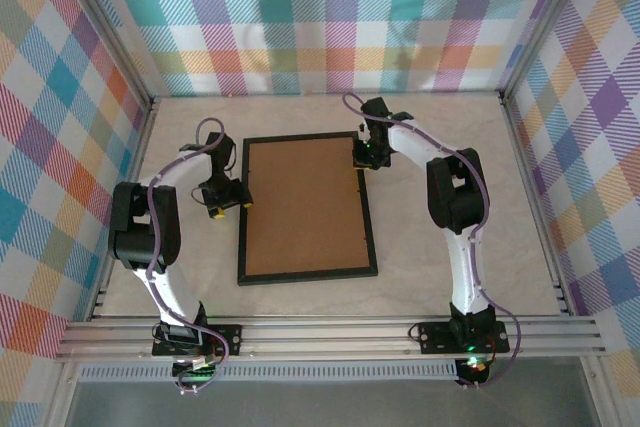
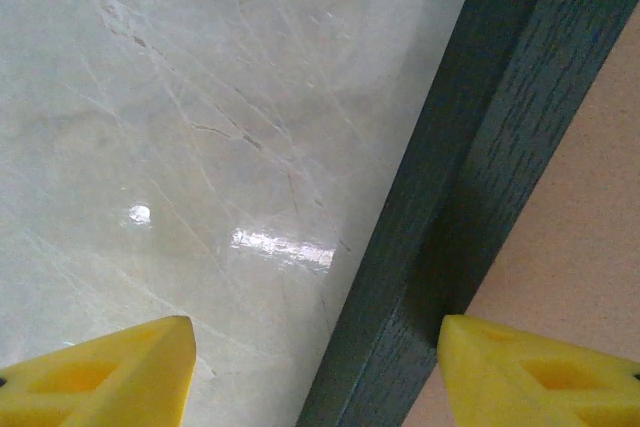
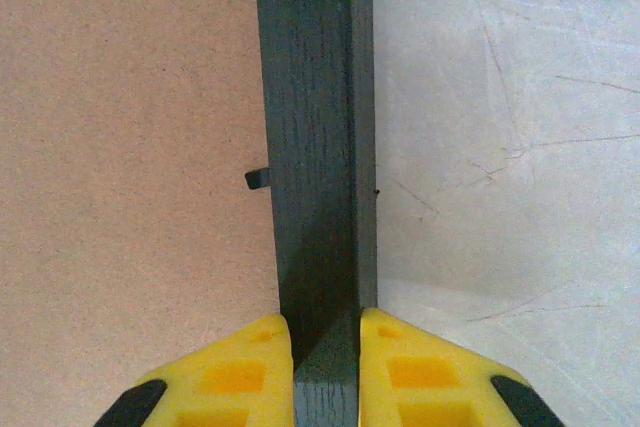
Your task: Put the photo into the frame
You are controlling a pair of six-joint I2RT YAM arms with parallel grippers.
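On table (image 1: 530, 237), frame (image 1: 307, 209) face-down, lengthwise near-to-far

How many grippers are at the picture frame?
2. The left gripper is open astride the left edge of the frame; the right gripper is shut on its right edge.

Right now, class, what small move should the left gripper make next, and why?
Probably close the left gripper on the frame, at its left rail. It stands open astride that rail, while the right gripper is shut on the opposite rail. With both sides gripped, the frame could likely be lifted or turned.
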